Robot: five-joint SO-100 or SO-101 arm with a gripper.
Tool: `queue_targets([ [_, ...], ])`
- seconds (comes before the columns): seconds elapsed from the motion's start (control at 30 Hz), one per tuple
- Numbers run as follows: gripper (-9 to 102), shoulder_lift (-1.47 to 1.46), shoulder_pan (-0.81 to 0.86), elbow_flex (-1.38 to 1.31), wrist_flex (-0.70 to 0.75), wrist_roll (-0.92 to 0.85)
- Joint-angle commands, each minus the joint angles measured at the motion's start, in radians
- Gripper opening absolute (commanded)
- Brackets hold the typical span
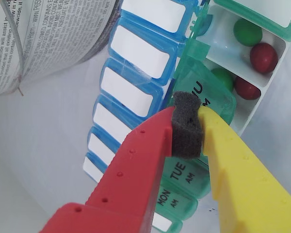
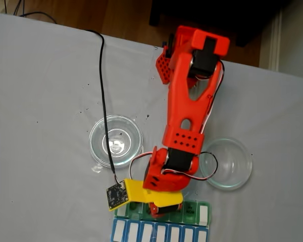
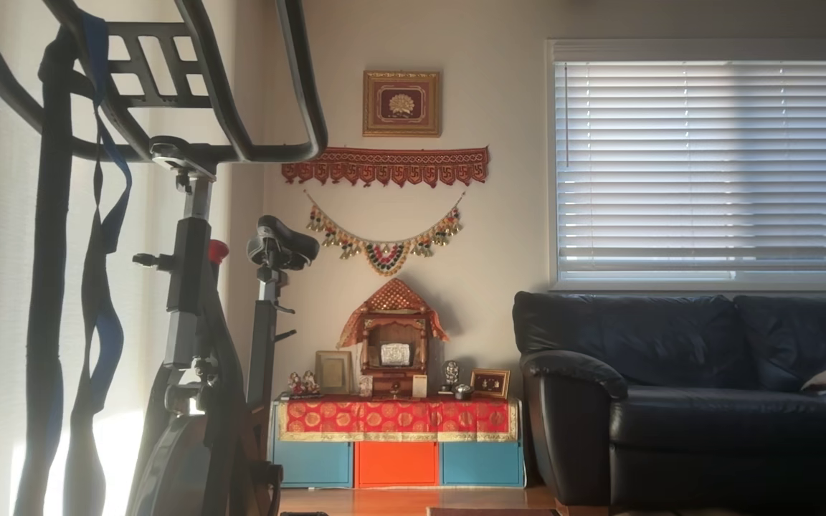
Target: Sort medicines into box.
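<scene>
- Red and yellow fingers of your gripper (image 1: pixel 200 124) sat nearest the wrist camera, drawn close with a dark foam pad (image 1: pixel 186 127) between the tips; no ball was visible in them, so I judged the gripper nearly closed and carrying nothing.
- Your tips were pressed against, or just above, a translucent green lid (image 1: pixel 211 94) of the green pill organizer row (image 1: pixel 184 191); I could not tell whether they touched it.
- Beyond the tips, two open compartments each held a green ball and a red ball: green ball (image 1: pixel 247 31) with red ball (image 1: pixel 263 57) in the farther one, red ball (image 1: pixel 246 88) beside a half-hidden green one in the nearer.
- If you were closing that lid, my advice was to push straight down near its free edge, slowly, so the light organizer would not slide or tip against the blue row (image 1: pixel 131 92).
- Your wrist view gave the balls and the TUE lettering, which the fixed view hid under the arm (image 2: pixel 184 106).
- Your fixed view showed instead two clear glass dishes, one left (image 2: pixel 115 140) and one right (image 2: pixel 225 163), both looking empty, so sorting seemed nearly done.
- Your other view showed a room with an exercise bike (image 3: pixel 191 287) and a sofa (image 3: pixel 692 401).
</scene>
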Motion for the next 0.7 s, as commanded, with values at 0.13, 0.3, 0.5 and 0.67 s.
queue_targets([
  [0.13, 1, 0.052, -0.014, 0.005, -0.018, -0.021],
  [0.3, 1, 0.031, -0.017, 0.008, -0.018, -0.037],
  [0.5, 1, -0.014, -0.014, -0.012, -0.009, -0.043],
  [0.67, 1, -0.061, -0.009, -0.051, 0.034, -0.034],
])
